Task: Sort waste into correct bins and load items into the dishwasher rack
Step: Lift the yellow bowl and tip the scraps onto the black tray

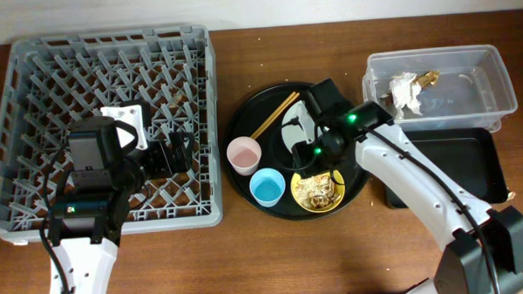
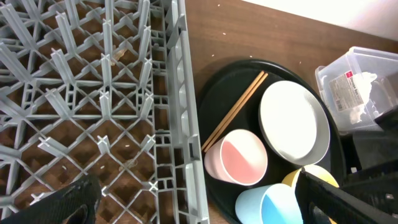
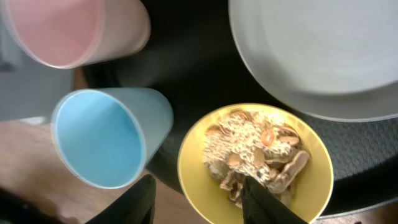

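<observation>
On the brown wooden surface (image 1: 248, 252) we count one dishwasher rack (image 1: 109, 37), a big grey lattice crate with upright pegs, filling the far-left corner. At mid-surface one round black tray (image 1: 240, 121) carries the dishes. There is one pale grey-white plate (image 2: 292, 121), and one pair of thin wooden chopsticks (image 2: 235, 111) lies slantwise beside it. One pink cup (image 1: 243, 155) and one light blue cup (image 1: 267, 187) stand at the tray's left and near-left. One small yellow bowl (image 3: 193, 155) is heaped with beige-brown crumbs and bits (image 3: 255, 149).

We see two bins by the right edge. The clear tub (image 1: 494, 69) sits in the far-right corner and holds one crumpled white napkin (image 1: 406, 91) and one gold-brown scrap (image 1: 430, 76). The shallow black rectangular tray (image 1: 458, 162) lies just nearer than it.

The left end effector (image 1: 178, 154) hangs over the rack's right half, fingers spread wide and holding nothing. The right end effector (image 3: 196, 183) hovers over the yellow bowl, fingers apart on either side of its near rim and gripping nothing.
</observation>
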